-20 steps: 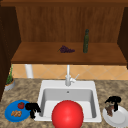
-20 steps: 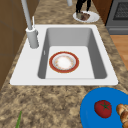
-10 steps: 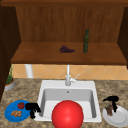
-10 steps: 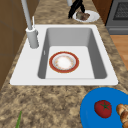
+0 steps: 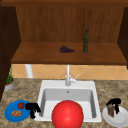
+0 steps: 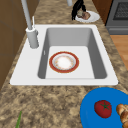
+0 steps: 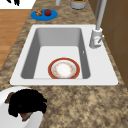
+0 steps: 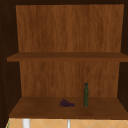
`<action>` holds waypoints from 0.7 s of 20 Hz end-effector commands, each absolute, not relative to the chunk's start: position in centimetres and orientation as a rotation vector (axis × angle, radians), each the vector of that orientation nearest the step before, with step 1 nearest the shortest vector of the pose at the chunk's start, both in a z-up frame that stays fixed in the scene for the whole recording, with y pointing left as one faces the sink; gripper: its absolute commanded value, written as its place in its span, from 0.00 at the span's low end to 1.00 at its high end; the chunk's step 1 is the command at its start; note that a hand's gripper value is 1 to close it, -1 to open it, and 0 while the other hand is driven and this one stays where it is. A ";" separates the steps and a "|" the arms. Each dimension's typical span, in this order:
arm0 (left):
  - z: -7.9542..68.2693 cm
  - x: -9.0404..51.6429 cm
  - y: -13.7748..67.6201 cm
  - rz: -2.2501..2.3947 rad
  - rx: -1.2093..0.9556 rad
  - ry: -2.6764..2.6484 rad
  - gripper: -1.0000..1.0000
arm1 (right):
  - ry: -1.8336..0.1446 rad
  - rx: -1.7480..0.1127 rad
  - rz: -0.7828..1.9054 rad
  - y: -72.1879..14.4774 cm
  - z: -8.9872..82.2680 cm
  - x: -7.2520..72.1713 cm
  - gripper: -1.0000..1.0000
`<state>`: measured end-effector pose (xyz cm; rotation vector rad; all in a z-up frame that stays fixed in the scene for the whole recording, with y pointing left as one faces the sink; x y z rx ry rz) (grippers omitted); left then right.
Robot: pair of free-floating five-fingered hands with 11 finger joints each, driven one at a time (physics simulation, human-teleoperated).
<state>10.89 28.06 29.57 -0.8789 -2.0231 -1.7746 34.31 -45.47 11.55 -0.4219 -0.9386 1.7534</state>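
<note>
Front view: right hand (image 5: 113,102) hung over brown food piece (image 5: 111,111) on white plate (image 5: 120,119), right of sink (image 5: 67,96).
Right fingers: curled down around the piece.
Piece axis: seemed upright; facing unclear.
Left hand (image 5: 32,107): fingers drooping loosely, at blue plate (image 5: 10,113) edge, near tomato (image 5: 21,105).
Sink: red-rimmed bowl (image 6: 64,62) inside.

Right hand (image 5: 113,102) low, fingers curled; left hand (image 5: 32,107) idle.

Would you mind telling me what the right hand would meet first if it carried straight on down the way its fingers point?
Most likely the brown food on the white plate: the right hand hangs just above it, fingers curled downward. Whether they already touch is unclear.
</note>
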 end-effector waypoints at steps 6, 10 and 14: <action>29.6 10.9 28.1 -1.775 -0.879 -2.023 0.50 | -1.051 -0.532 1.754 -45.3 12.1 33.7 1.00; 29.6 10.9 28.1 -1.775 -0.879 -2.023 0.50 | -1.071 -0.520 1.733 -45.2 12.8 34.2 1.00; 29.6 10.9 28.1 -1.775 -0.879 -2.023 0.50 | -1.076 -0.491 1.695 -45.2 14.3 34.8 1.00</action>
